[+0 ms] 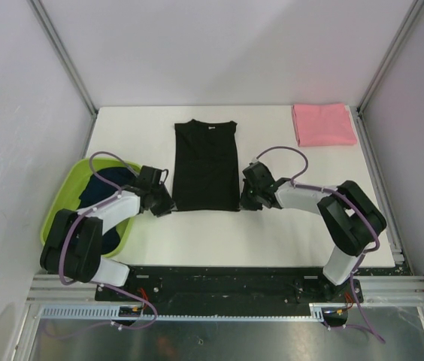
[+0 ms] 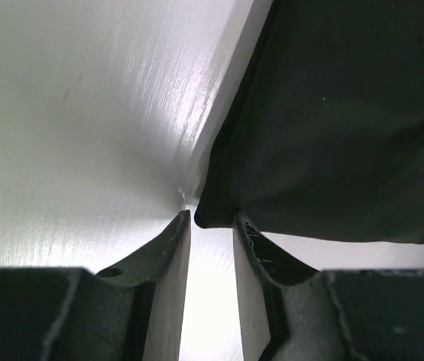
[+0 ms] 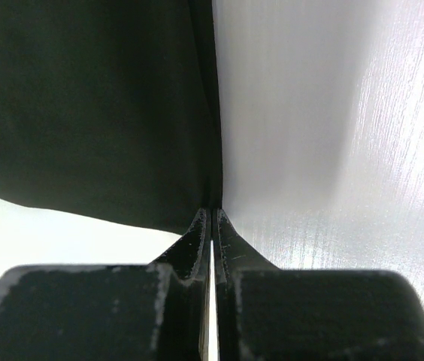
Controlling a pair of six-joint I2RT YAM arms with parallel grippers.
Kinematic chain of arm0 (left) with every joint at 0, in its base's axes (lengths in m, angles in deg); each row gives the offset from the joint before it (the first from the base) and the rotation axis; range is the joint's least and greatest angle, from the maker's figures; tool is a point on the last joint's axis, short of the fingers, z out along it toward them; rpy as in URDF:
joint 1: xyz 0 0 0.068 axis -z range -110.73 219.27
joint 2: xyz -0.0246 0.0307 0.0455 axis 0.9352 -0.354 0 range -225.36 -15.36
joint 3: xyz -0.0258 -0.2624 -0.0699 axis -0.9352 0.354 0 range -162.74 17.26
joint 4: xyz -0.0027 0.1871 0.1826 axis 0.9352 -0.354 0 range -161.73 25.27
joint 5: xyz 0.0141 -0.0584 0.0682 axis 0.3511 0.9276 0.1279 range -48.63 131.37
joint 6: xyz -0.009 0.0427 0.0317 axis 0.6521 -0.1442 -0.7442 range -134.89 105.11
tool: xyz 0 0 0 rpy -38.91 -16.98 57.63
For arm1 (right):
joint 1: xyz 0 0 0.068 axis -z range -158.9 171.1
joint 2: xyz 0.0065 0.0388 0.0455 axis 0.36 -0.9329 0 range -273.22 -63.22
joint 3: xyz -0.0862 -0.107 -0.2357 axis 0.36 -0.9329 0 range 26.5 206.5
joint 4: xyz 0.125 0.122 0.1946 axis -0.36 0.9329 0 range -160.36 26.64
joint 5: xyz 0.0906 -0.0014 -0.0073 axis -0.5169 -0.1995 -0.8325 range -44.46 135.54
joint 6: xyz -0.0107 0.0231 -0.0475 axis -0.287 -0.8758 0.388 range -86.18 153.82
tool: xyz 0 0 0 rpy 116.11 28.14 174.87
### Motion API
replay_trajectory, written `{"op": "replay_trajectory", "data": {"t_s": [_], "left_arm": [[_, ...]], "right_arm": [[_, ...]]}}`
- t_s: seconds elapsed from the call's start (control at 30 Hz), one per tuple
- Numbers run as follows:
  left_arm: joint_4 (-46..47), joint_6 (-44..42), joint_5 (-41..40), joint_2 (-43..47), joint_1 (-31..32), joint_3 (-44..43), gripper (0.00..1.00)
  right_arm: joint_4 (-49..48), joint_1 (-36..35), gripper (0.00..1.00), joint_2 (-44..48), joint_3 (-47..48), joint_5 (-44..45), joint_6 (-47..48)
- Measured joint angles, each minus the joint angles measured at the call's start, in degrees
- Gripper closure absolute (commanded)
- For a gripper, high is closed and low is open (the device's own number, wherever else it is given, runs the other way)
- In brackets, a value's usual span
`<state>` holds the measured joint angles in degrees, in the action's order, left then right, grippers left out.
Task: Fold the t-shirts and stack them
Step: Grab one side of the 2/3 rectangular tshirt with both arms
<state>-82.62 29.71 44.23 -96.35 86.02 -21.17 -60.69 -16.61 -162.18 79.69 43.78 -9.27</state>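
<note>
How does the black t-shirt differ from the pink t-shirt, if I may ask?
The black t-shirt is a long strip with its collar showing; the pink t-shirt is a compact rectangle. The black one lies mid-table, the pink one at the far right corner. Both lie flat on the white table.

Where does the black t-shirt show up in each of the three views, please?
Top external: black t-shirt lies mid-table, collar at the far end.
Left wrist: black t-shirt upper right, its corner at the left gripper.
Right wrist: black t-shirt upper left, its edge at the right gripper.
Shared landmark: the white table.
</note>
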Motion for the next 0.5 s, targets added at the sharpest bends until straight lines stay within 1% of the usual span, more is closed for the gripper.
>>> {"op": "replay_trajectory", "data": {"t_s": [0.27,0.4,0.5], "left_arm": [[2.1,0.0,-0.1,-1.8,0.0,0.0,0.70],[2.6,0.0,-0.2,-2.0,0.0,0.0,0.76],[2.7,-0.1,-0.3,-2.1,0.0,0.1,0.85]], "right_arm": [[-0.7,0.5,1.00,0.8,-1.3,-0.5,0.0],[-0.9,0.6,1.00,0.9,-1.5,-0.8,0.0],[-0.9,0.7,1.00,0.9,-1.5,-1.0,0.0]]}}
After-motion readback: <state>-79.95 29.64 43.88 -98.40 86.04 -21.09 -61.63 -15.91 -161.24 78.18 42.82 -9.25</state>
